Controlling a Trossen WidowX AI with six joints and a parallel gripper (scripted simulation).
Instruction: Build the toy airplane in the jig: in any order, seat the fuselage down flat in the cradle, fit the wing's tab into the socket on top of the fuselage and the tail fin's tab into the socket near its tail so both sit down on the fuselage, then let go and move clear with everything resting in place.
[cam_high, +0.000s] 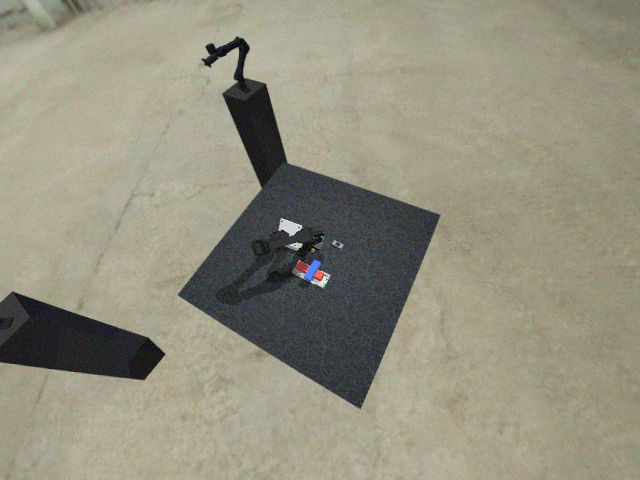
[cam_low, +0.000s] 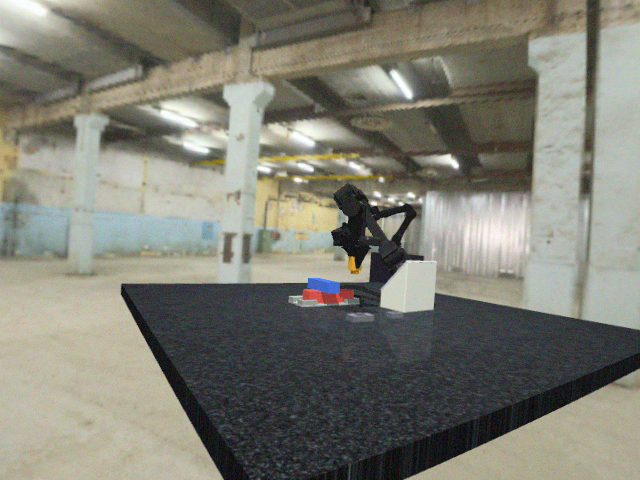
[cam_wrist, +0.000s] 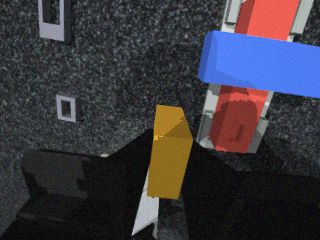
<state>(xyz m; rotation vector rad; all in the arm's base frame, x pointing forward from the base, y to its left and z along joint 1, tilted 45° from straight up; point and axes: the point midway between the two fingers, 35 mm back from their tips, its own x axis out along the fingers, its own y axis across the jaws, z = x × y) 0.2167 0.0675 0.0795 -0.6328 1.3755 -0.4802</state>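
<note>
Gripper (cam_wrist: 169, 165) pinches the orange tail fin (cam_wrist: 170, 155), held above the table (cam_low: 361, 387). Wrist view: red fuselage (cam_wrist: 240, 120) seated in the pale cradle (cam_wrist: 207, 115) at 1 o'clock of the fin, blue wing (cam_wrist: 260, 62) lying across it; a small slot shows on the fuselage's near end. Exterior view alone shows the fin (cam_low: 353, 264) hanging clear above the table, right of the wing (cam_low: 323, 284). Top view: fin barely visible under the arm. Fingertips hidden in dark shadow.
</note>
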